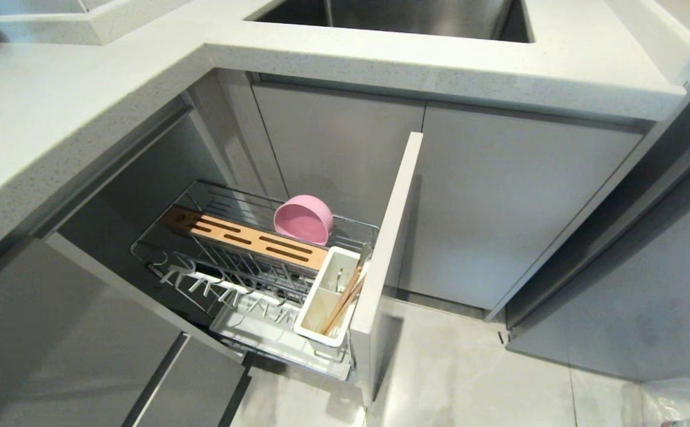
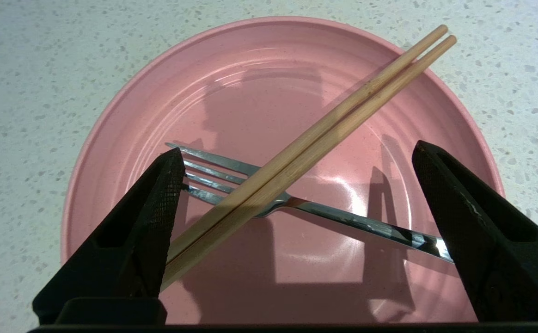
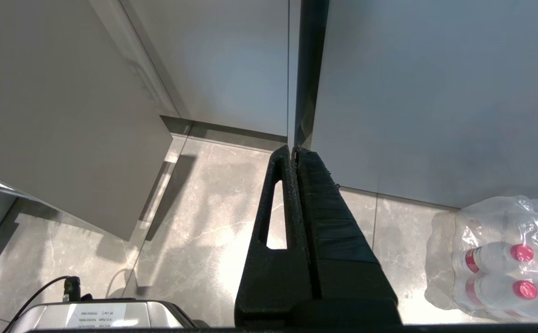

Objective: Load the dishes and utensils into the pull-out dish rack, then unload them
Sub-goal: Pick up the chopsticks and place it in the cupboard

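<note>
So the left gripper [image 2: 296, 162] is hovering right over the flat matte pink round plate [image 2: 232, 97], which sits on the speckled white countertop [image 2: 28, 69], and its black jaws are spread wide apart with nothing between them. Lying on that plate is a pair of long light wooden chopsticks [image 2: 310, 143] crossed over a shiny metal fork [image 2: 343, 217], tines pointing toward one finger and the handle running under the other. Down below, the chrome wire pull-out dish rack [image 1: 250, 261] is slid out of the grey cabinet, with its narrow pale front panel [image 1: 389, 249] facing out. A matte pink round bowl [image 1: 303, 219] stands tilted on its edge at the back of the basket, just behind the slotted wooden strip [image 1: 244, 238]. The white plastic utensil caddy [image 1: 321, 308] next to the panel has another pair of wooden chopsticks [image 1: 342, 302] leaning in it. The right gripper [image 3: 295, 152] hangs low over the grey tiled floor [image 3: 204, 208] by the cabinet doors, fingers pressed together and holding nothing, with a shrink-wrapped pack of red-capped bottles [image 3: 495, 259] nearby.
</note>
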Robot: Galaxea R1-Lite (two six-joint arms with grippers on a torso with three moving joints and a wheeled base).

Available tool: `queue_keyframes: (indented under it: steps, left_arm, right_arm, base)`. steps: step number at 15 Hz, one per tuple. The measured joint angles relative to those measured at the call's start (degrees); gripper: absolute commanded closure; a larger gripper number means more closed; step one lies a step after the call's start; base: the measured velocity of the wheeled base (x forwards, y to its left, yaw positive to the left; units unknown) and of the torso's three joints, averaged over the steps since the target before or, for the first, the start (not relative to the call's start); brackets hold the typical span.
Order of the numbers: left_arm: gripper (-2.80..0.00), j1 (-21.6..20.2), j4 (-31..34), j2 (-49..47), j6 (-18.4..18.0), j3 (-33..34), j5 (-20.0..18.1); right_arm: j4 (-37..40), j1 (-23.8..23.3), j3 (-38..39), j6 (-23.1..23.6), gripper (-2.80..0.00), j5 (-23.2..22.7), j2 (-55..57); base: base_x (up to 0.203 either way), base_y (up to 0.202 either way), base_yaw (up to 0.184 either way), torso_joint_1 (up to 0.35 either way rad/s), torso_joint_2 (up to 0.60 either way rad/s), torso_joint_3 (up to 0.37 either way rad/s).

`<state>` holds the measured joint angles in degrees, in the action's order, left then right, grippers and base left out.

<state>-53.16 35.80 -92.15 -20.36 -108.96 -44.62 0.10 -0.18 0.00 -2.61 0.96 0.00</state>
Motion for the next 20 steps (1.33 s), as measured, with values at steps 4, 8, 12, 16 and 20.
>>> queue_keyframes:
  steps: [4, 8, 12, 16, 20]
  left_arm:
    - [-2.80, -0.09, 0.09, -0.83, 0.00, 0.11, -2.06]
    - [-2.80, -0.67, 0.13, -1.62, 0.00, 0.22, -4.02]
    - [-2.80, -0.77, 0.13, -2.17, 0.02, 0.35, -4.80]
    - [-2.80, -0.85, 0.11, -2.50, 0.00, 0.37, -4.95]
    - [-2.80, -0.88, 0.00, -2.65, 0.00, 0.20, -4.95]
  right_arm:
    - [0.00, 0.00, 0.00, 0.02, 0.00, 0.00, 0.00]
    - [0.00, 0.00, 0.00, 0.00, 0.00, 0.00, 0.00]
    - [0.00, 0.00, 0.00, 0.05, 0.00, 0.00, 0.00]
    - [0.00, 0.00, 0.00, 0.01, 0.00, -0.01, 0.00]
    - [0.00, 0.00, 0.00, 0.02, 0.00, 0.00, 0.00]
  base:
    - [0.000, 0.000, 0.000, 0.000, 0.00, 0.000]
    - [0.000, 0.000, 0.000, 0.000, 0.00, 0.000]
    - [0.000, 0.000, 0.000, 0.000, 0.00, 0.000]
    - [0.000, 0.000, 0.000, 0.000, 0.00, 0.000]
    - [0.000, 0.000, 0.000, 0.000, 0.00, 0.000]
